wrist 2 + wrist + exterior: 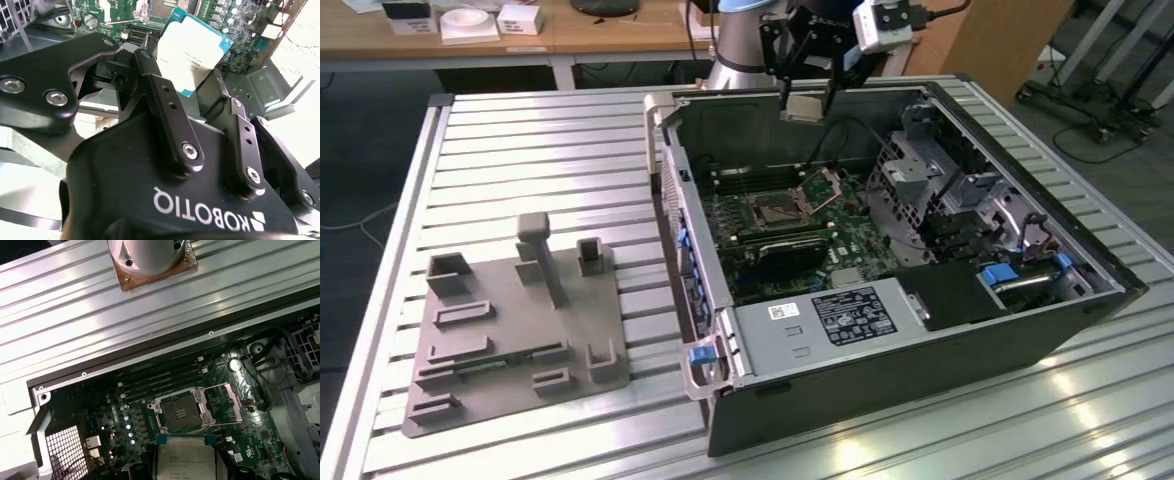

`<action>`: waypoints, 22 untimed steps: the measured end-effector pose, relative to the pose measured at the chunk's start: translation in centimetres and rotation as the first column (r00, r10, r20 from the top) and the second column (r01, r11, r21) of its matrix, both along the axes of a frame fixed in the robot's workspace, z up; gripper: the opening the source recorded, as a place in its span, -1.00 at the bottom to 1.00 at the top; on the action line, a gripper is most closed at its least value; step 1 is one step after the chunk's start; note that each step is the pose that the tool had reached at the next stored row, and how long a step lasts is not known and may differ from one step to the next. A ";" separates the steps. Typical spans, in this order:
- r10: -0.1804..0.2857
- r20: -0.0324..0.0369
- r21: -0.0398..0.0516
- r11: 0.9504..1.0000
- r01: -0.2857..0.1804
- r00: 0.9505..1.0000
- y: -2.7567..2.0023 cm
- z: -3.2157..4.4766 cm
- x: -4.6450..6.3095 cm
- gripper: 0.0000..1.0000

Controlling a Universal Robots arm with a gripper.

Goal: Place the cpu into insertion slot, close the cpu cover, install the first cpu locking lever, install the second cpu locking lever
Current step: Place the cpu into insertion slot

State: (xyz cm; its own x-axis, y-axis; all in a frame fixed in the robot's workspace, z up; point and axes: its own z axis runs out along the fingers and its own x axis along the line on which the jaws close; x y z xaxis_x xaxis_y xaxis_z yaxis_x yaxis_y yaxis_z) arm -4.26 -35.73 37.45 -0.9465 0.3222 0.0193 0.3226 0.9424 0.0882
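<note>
Pincer (803, 100) is clamped on the cpu (192, 50), flat above the insertion slot (180, 412); cpu cover (243, 392) flipped open, leaving it clear.

The arm (740, 45) stood at 12 o'clock in the exterior view, its gripper (803, 98) aimed down toward 6 o'clock, black fingers (167, 107) clamped on opposite edges of the cpu (192, 50).

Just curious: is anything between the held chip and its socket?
Nothing solid: in the exterior view the cpu, clamped in the gripper, hangs in open air above the bare insertion slot.
</note>
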 end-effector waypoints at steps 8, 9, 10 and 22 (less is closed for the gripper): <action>-0.070 0.000 0.000 0.998 0.070 0.998 0.00 -0.03 0.0 0.08; -0.077 0.000 0.000 0.997 0.077 0.997 0.00 -0.03 0.0 0.08; -0.084 0.000 0.000 0.996 0.084 0.996 0.00 -0.04 0.0 0.08; -0.167 0.000 0.000 0.986 0.167 0.986 0.00 -0.04 0.0 0.08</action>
State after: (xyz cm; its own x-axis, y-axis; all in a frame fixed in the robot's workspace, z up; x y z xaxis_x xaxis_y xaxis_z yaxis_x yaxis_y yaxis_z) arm -4.28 -35.73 37.41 -0.8792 0.4761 0.0193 0.4758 0.8751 0.0882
